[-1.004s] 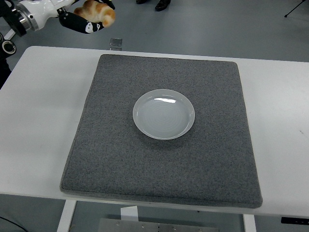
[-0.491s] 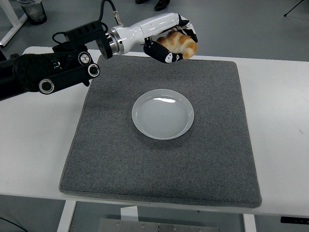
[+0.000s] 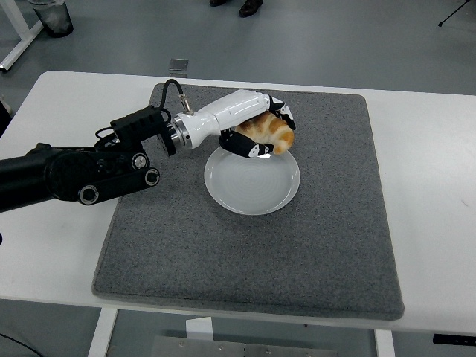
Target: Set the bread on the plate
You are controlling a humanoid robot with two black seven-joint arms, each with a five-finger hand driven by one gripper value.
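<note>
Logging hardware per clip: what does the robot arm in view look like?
The left arm is black with round silver joint caps. A black cable loops to a silver wrist ring, then a glossy white forearm shell. The left hand has black-and-white segmented fingers.

Golden-brown bread [image 3: 269, 132], white plate [image 3: 252, 185], grey mat [image 3: 327, 245]

- The light is bright and even, falling from above; no part of the scene is dim.
- The white table [image 3: 67, 223] is near washed out, with little surface detail.
- A small pale glare sits on the far inner rim of the plate [image 3: 253, 186].
- Shadows are soft and faint: a weak one lies under the left hand [image 3: 260, 132] on the plate's far edge.
- The grey mat [image 3: 245, 260] shows crisp grain, so focus is sharp.
- The white forearm shell carries a mild sheen.
- No motion blur is apparent.
</note>
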